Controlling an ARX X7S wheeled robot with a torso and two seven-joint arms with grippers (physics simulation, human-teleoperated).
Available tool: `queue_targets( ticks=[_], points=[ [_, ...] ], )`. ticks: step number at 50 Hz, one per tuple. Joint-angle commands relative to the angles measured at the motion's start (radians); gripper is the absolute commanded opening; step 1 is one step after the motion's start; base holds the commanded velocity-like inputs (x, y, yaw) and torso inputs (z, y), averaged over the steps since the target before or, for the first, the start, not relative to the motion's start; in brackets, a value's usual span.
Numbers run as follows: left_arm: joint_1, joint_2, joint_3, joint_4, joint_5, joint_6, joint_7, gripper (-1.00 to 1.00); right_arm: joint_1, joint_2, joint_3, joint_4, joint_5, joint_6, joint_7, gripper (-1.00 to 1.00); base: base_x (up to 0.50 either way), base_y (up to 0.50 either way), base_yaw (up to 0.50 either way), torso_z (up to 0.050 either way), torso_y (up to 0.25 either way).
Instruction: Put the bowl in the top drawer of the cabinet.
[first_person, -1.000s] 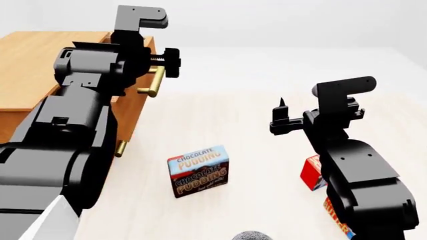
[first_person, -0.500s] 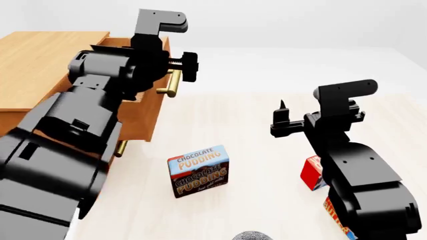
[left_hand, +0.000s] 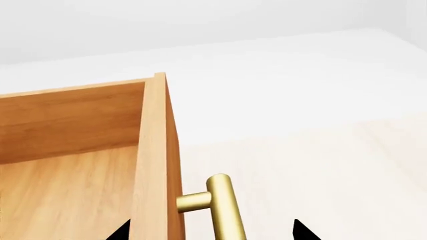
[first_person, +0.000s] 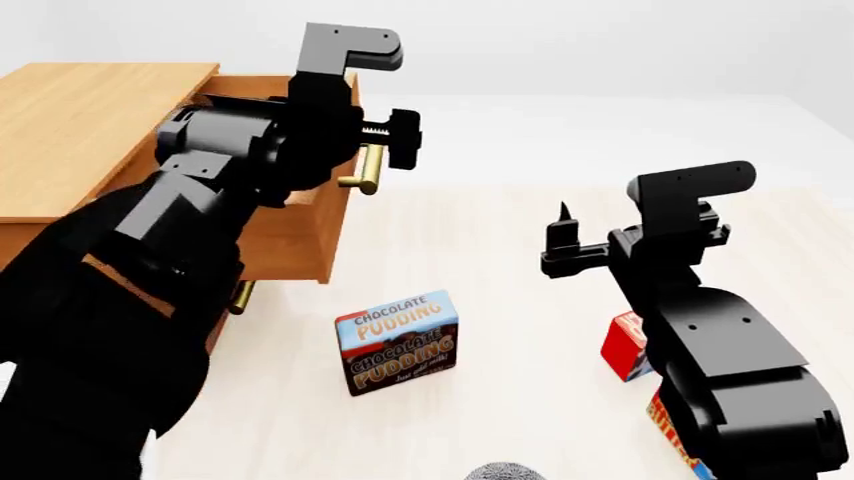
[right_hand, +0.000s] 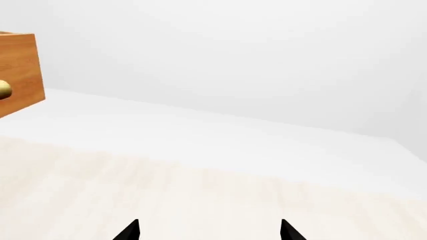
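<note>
the left hand (first_person: 378, 160) sits at the brass handle (first_person: 363, 168) of the top drawer (first_person: 300, 215), at about 11 o'clock in the head view, its fingers on either side of the bar; whether they pinch it i cannot tell. the drawer stands pulled out from the cabinet (first_person: 80, 125). the right hand (first_person: 561, 238) hangs spread and empty at 3 o'clock. the bowl (first_person: 501, 471) shows only as a speckled rim at 6 o'clock on the desk (first_person: 507, 300), near a pudding box (first_person: 396, 341).

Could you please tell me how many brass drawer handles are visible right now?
2: the top drawer's handle at the left claw, and the lower drawer's handle, mostly hidden behind the left arm.
</note>
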Motion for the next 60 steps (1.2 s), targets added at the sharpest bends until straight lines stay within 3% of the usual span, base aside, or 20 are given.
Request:
queue_targets(
  ticks=[1,22,42,60],
  points=[
    [0.01,-0.002,0.023,0.119,-0.198,-0.013,-0.047,1.0,-0.002,0.007,0.001,-0.014,0.007,0.01,0.001,1.0,0.0,0.0,0.0,0.0,0.0],
    [0.077,-0.081,-0.063,0.463,-0.321,-0.054,-0.287,1.0,-0.006,0.014,-0.012,-0.002,0.007,0.003,0.001,1.0,0.0,0.0,0.0,0.0,0.001],
    [0.048,-0.163,-0.108,0.616,-0.377,-0.085,-0.311,1.0,-0.016,0.023,-0.02,-0.01,0.009,-0.001,0.003,1.0,0.0,0.0,0.0,0.0,0.002],
    [-0.053,-0.311,-0.175,0.761,-0.422,-0.122,-0.37,1.0,-0.017,0.029,-0.033,-0.041,0.011,0.015,0.01,1.0,0.0,0.0,0.0,0.0,0.001]
  ],
)
